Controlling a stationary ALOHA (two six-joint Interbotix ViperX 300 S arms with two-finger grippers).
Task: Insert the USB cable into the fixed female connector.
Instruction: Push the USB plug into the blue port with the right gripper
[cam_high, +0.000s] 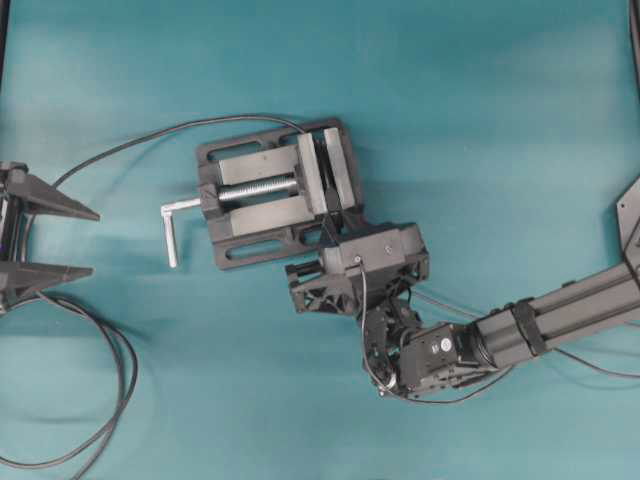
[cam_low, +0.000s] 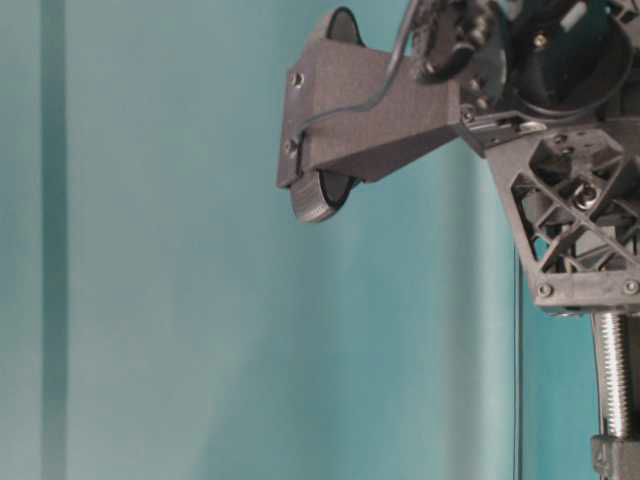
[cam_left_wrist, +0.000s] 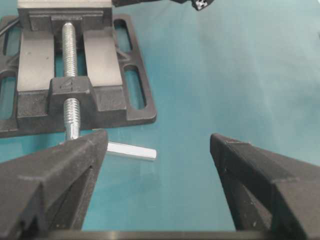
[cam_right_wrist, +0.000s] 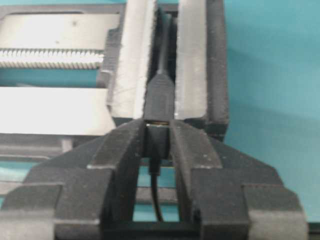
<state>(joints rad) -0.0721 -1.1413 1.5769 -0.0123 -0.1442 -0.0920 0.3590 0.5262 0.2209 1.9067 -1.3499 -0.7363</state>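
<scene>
I am pinching the USB cable (cam_right_wrist: 156, 142) plug in my right gripper (cam_right_wrist: 157, 145), directly ahead of it the fixed female connector (cam_right_wrist: 159, 97). Any tilt risks jamming the plug against the socket mouth. My left gripper (cam_left_wrist: 157, 165) is idling, spread wide.

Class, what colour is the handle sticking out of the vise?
Silver, shiny metal: the handle shows best in the overhead view.

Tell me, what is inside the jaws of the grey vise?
The vise clamps the fixed female connector, its lead running behind. The right end effector presses the USB cable plug against it; the joint itself is covered.
</scene>
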